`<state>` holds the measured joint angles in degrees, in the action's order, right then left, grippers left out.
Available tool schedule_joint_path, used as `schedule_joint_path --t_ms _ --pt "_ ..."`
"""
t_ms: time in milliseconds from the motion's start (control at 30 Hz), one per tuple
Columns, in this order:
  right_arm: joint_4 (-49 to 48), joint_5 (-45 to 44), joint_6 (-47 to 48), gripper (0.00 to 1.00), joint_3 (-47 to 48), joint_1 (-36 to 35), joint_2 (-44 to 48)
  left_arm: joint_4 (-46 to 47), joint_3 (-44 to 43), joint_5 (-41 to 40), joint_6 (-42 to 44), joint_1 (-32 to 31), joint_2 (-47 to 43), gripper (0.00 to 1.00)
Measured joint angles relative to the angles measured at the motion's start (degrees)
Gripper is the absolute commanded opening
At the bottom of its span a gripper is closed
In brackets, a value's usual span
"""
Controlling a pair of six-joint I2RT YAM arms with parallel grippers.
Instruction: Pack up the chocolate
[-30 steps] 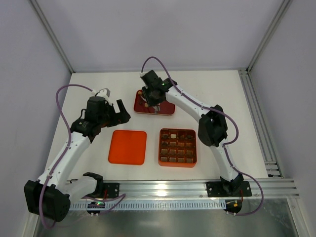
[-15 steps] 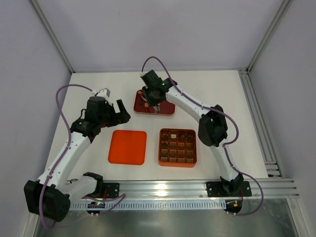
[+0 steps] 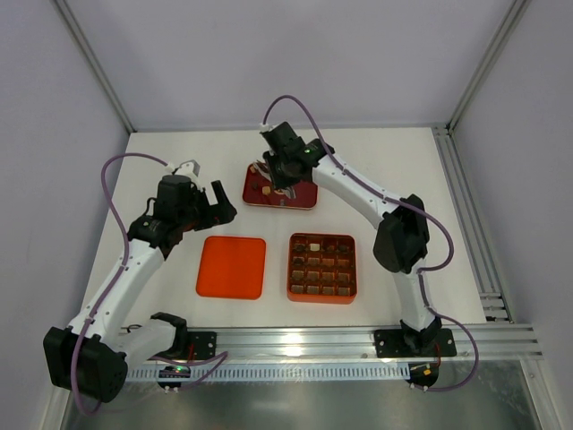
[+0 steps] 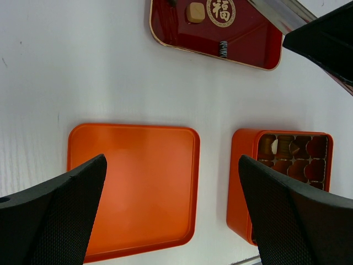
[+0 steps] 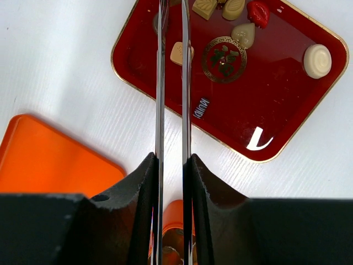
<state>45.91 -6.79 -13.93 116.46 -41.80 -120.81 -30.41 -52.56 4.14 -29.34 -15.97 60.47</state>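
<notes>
Loose chocolate pieces lie in the red tray [image 5: 276,110]: a cream round one [image 5: 317,59], a tan leaf-shaped one [image 5: 242,34] and a tan square one [image 5: 177,53]. My right gripper [image 5: 171,157] is shut on the thin metal tweezers [image 5: 160,83] over the tray's left part [image 3: 304,199]. The tan square shows between the two blades; the blade tips run out of the top of the picture. More chocolate fills cells of the orange gridded box [image 3: 322,267]. My left gripper [image 4: 172,160] hangs open and empty above the table behind the lid, left of the red tray.
The flat orange lid [image 3: 232,266] lies left of the box; it also shows as the lid [image 4: 132,182] in the left wrist view. A small striped piece [image 4: 223,48] sits in the tray near its front rim. White walls enclose the table.
My right arm has swung right and back a little, carrying the tweezers over the tray, and the blades have come slightly closer together. The left arm has not moved.
</notes>
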Motion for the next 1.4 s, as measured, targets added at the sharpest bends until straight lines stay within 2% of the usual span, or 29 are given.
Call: schedule_joint_path --t_ms 400,800,1033,1400 --pt "-1.0 -0.1 -0.2 0.27 -12.2 0.0 13.2 0.0 0.0 0.0 0.0 0.0 0.0 1.00" --pt "0.5 0.8 -2.0 0.27 -35.9 0.0 42.4 0.0 0.0 0.0 0.0 0.0 0.0 1.00" --pt "5.4 3.9 -3.2 0.27 -45.0 0.0 56.0 0.0 0.0 0.0 0.0 0.0 0.3 1.00" --pt "13.3 11.1 -4.3 0.27 -54.5 -0.3 64.9 0.0 0.0 0.2 0.0 0.0 1.0 1.00"
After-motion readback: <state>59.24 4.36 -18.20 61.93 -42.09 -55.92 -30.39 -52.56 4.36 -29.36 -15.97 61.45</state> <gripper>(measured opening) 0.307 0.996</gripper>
